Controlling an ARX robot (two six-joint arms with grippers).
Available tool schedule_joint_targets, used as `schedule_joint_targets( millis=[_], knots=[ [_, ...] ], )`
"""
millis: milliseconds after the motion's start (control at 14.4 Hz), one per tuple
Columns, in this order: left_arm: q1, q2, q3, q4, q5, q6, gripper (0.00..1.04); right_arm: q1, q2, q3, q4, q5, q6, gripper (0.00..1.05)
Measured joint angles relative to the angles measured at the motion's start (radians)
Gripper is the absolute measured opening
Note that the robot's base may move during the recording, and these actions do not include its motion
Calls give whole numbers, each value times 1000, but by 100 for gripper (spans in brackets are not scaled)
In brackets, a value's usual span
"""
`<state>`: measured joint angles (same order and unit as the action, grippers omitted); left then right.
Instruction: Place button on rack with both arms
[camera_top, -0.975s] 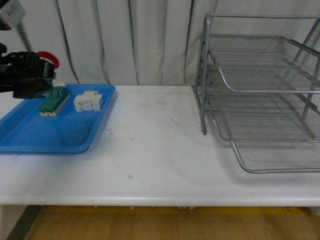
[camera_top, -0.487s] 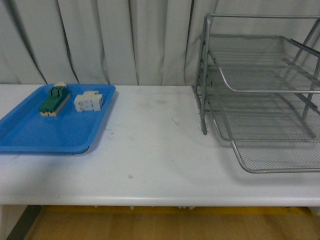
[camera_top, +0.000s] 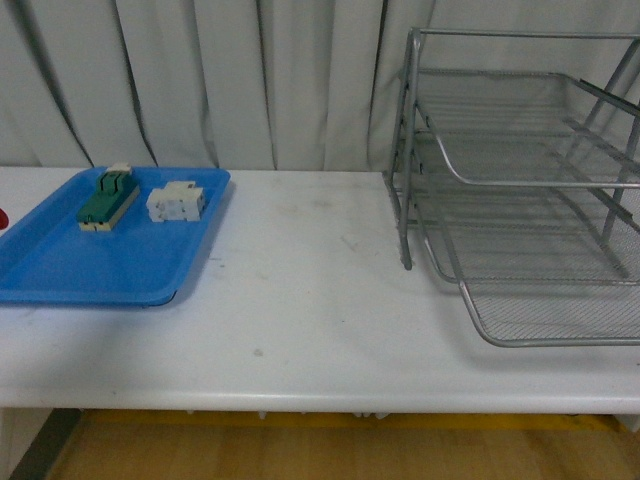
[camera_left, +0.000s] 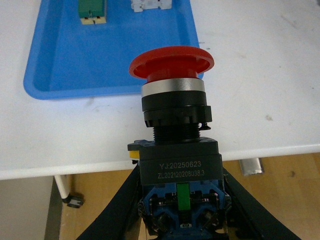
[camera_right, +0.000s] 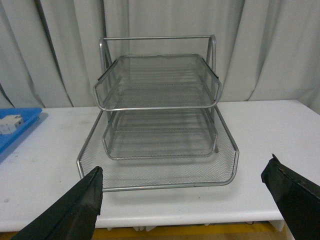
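L. claw, the left gripper (camera_left: 181, 212), is clenched on the small button (camera_left: 172, 125) w/ round red mushroom cap and boxy black-and-blue body. Its black fingers (camera_left: 117, 212) press the base from both sides. The button hangs over the white table (camera_top: 300, 300) at its near edge, nearer than the flat blue plastic tray (camera_top: 60, 270) at left. The front view shows only a red sliver at its left border, prob. the cap. The large silver wire-mesh rack (camera_top: 404, 150) stands at right, well apart. The right gripper (camera_right: 182, 200) faces it, spread wide, released. A green-and-cream block (camera_top: 108, 200) and a white blocky part (camera_top: 177, 202) lie at the tray's far end.
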<state>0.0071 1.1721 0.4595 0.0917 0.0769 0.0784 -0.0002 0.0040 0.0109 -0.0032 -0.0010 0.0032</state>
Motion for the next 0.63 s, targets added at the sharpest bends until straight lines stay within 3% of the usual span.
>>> schedule_joint_targets(
  millis=[627],
  knots=[
    [-39,7,0,1,-26,-2,37,0,0,0,2,3,0,98]
  ],
)
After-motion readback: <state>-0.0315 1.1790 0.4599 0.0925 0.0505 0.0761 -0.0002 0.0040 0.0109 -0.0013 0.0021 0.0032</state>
